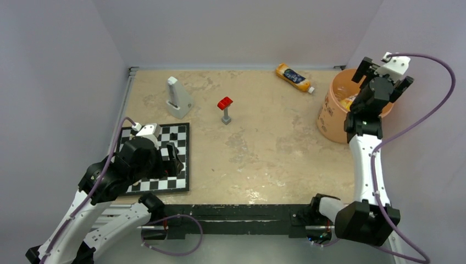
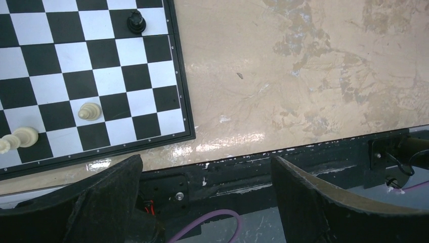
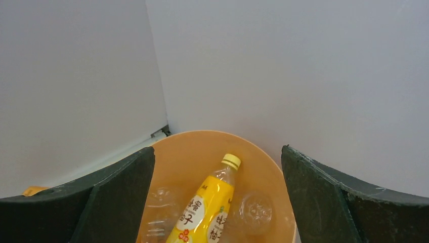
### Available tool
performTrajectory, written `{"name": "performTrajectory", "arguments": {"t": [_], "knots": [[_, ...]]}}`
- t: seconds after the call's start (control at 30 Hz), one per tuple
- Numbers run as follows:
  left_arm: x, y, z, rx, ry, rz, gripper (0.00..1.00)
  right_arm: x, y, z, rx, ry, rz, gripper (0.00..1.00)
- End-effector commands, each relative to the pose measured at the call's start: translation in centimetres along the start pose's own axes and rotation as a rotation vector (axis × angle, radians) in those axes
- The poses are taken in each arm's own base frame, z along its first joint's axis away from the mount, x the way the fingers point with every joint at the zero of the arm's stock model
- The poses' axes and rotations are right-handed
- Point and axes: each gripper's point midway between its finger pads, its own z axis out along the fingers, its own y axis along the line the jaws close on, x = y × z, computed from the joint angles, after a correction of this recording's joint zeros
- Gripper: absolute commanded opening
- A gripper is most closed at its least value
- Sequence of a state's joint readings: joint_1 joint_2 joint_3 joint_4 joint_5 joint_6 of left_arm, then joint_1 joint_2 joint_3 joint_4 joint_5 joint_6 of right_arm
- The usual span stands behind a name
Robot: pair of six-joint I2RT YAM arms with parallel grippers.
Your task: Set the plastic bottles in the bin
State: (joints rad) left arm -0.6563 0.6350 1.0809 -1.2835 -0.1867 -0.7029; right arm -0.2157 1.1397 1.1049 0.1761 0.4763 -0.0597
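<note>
Right claw: our right gripper is spread wide and holds nothing.
Bin: the bin sits directly under that claw, its mouth open to us.
Bottles inside: below the open jaws lie a yellow bottle with a yellow cap and, on either side of it, what look like clear bottles.
Bottle left out: the orange bottle lies on its side on the table, off to the left of the right claw and beyond the bin's rim, near the back wall, cap end toward the bin.
Handling: we judge it light, thin-walled and smooth, so it may roll or dent under a hard squeeze.
Where to hold: we would close across the labelled middle, jaws square to its length, not on the tapering neck.
Left claw: our left gripper is also parted and empty, with the chessboard ahead and to its left.
</note>
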Motion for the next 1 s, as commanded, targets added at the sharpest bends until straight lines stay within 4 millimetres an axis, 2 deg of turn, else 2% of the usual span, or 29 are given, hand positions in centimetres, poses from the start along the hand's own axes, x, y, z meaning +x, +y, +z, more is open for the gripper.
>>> {"name": "performTrajectory", "arguments": {"t": [0.0, 0.1, 0.17, 0.2, 0.3, 0.37, 0.43, 0.5, 0.67, 0.7, 0.8, 0.97], "knots": [[-1.0, -1.4, -0.3, 0.073, -0.035, 0.033, 1.00, -5.3, -0.4, -1.8, -0.023, -0.095, 0.035, 0.98], [-1.1, -1.6, -0.1, 0.076, -0.036, 0.033, 1.00, -7.1, 2.1, -2.9, -0.115, -0.119, 0.005, 0.98], [-1.2, -1.7, 0.1, 0.078, -0.042, 0.027, 1.00, -7.8, 5.9, -3.8, -0.233, -0.120, -0.094, 0.93], [-1.2, -1.7, 0.2, 0.079, -0.042, 0.025, 1.00, -7.6, 8.7, -4.7, -0.300, -0.115, -0.186, 0.93], [-1.2, -1.9, 0.5, 0.083, -0.038, 0.027, 1.00, -4.8, 17.2, -7.7, -0.508, -0.108, -0.484, 0.98], [-0.9, -1.4, 0.6, 0.058, -0.024, 0.039, 1.00, -2.0, 20.9, -8.6, -0.599, -0.060, -0.606, 0.99], [-0.7, -0.4, 0.5, 0.006, -0.017, 0.036, 1.00, 0.9, 23.4, -8.6, -0.637, 0.032, -0.639, 0.99], [-0.6, -0.2, 0.4, -0.003, -0.016, 0.035, 1.00, 3.4, 25.2, -7.9, -0.628, 0.111, -0.652, 0.98], [-0.5, -1.0, 0.7, 0.036, -0.005, 0.029, 1.00, 9.0, 27.9, -5.9, -0.587, 0.211, -0.744, 0.98], [-0.5, -1.2, 0.9, 0.036, 0.000, 0.025, 1.00, 10.7, 28.4, -5.5, -0.574, 0.232, -0.785, 0.98], [-0.8, -1.7, 1.6, 0.044, -0.001, 0.010, 1.00, 14.2, 29.4, -4.4, -0.574, 0.277, -0.866, 0.99], [-1.6, -2.9, 3.0, 0.110, -0.077, -0.011, 1.00, 18.5, 30.1, -1.6, -0.582, 0.356, -0.892, 0.99]]}}
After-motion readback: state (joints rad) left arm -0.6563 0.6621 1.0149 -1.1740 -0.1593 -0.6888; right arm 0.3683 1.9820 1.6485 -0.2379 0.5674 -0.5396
